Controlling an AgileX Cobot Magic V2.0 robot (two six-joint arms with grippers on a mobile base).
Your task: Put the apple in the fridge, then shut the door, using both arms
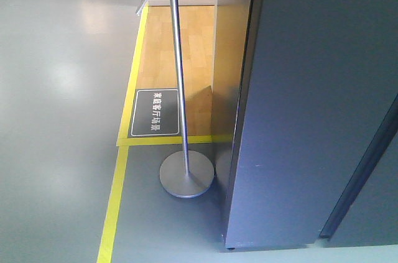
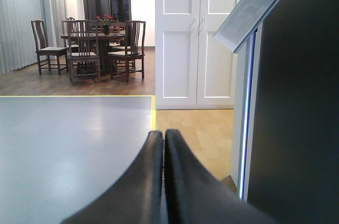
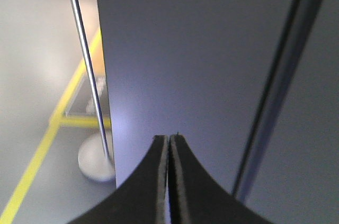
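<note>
- Right now my left gripper (image 2: 163,152) has its two black fingers pressed flat together, nothing between them; it hangs above grey floor (image 2: 63,150) and touches nothing that I can see.
- My right gripper (image 3: 169,155) is likewise pinched closed and empty, its tips pointing at the dark grey-blue face of the fridge (image 3: 185,54); whether they touch that face I cannot tell.
- The right wrist view shows the dark vertical seam (image 3: 275,86) running down the fridge front, to the right of the gripper.
- The left wrist view shows the room beyond: white panelled doors (image 2: 196,38), a dark dining table with chairs (image 2: 90,44), and the tilted grey board (image 2: 251,12) atop the sign stand.
- From the front view I see the stand's steel pole (image 1: 179,70) and round base (image 1: 186,175) just left of the fridge, yellow floor tape (image 1: 115,201), and a dark floor label (image 1: 155,112).
- No apple shows in any view, and the fridge front looks shut.
</note>
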